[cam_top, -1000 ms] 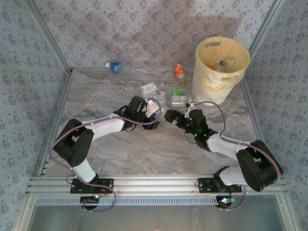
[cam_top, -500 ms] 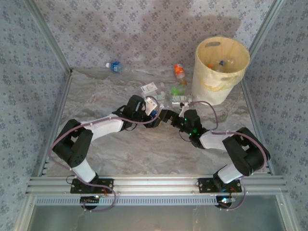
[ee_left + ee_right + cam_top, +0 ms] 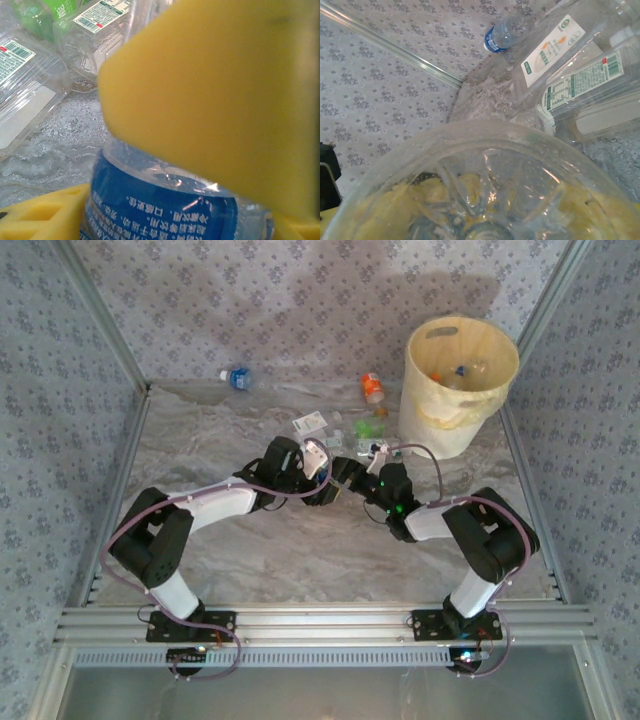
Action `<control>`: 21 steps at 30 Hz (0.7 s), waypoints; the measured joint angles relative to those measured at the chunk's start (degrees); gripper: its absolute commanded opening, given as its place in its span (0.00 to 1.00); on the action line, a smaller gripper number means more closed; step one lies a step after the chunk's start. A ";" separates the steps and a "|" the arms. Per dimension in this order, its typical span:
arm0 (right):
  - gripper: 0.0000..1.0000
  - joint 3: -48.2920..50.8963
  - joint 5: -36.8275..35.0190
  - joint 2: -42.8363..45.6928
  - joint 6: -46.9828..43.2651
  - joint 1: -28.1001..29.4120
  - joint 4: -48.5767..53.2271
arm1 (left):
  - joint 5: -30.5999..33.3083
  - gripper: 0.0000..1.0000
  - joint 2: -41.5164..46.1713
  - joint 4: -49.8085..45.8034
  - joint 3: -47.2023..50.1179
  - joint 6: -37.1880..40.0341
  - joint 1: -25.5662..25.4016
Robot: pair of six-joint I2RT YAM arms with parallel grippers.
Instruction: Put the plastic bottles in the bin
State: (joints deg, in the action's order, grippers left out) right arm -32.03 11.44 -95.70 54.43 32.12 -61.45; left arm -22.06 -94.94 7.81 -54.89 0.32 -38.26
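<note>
One white-capped bottle (image 3: 237, 378) lies far beyond the left end effector (image 3: 318, 478) and off to its left, at the foot of the back wall (image 3: 300, 300). The left end effector reaches toward the middle of the bench (image 3: 300, 560). In the left wrist view its yellow pads (image 3: 215, 90) sit above and below a blue-label bottle (image 3: 165, 210), with the upper pad lying against the clear shoulder, so it is pinching this bottle.

Just past the left end effector lies a loose group of crushed bottles: a white-label bottle (image 3: 311, 424) ahead and slightly left, and a green bottle (image 3: 368, 426) ahead and to the right.

The right end effector (image 3: 345, 475) faces the left one, and the two almost touch. In the right wrist view a clear bottle base (image 3: 485, 200) sits directly between its fingers, with yellow showing through the plastic on both sides. It cannot be told whether these fingers press on the plastic or stand off it.

An orange bottle (image 3: 372, 387) lies further beyond the right end effector, past the green one. The bin (image 3: 440, 415) stands upright well beyond the right end effector and to its right, near the back right corner of the bench. Several bottles (image 3: 455, 372) lie inside it.
</note>
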 measured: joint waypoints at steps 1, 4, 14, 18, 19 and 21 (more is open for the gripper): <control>0.56 0.00 -0.02 0.02 0.13 -0.09 -0.11 | -0.31 0.72 0.00 0.17 -0.02 -0.20 0.00; 0.52 0.00 -0.04 0.20 0.26 -0.24 -0.46 | -0.70 0.81 0.00 0.79 -0.02 -0.81 0.00; 0.49 1.27 -0.04 7.58 -2.01 -4.11 5.07 | -0.83 0.98 6.73 2.69 1.20 -6.12 2.01; 0.49 0.39 -0.02 15.45 -6.56 -5.25 16.00 | -0.44 0.98 13.70 4.59 2.71 -8.20 3.91; 0.49 -0.33 -0.04 17.46 -8.00 -5.38 19.23 | 0.39 0.98 15.85 5.09 3.28 -8.57 4.37; 0.48 -2.34 -0.02 21.33 -10.91 -5.77 25.42 | 2.56 0.98 19.63 6.08 4.72 -9.22 5.03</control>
State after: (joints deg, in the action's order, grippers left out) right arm -34.37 11.42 -74.37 43.53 26.35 -36.03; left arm -19.51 -75.31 13.89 -50.17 -8.91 -33.23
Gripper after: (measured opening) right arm 0.569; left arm 0.979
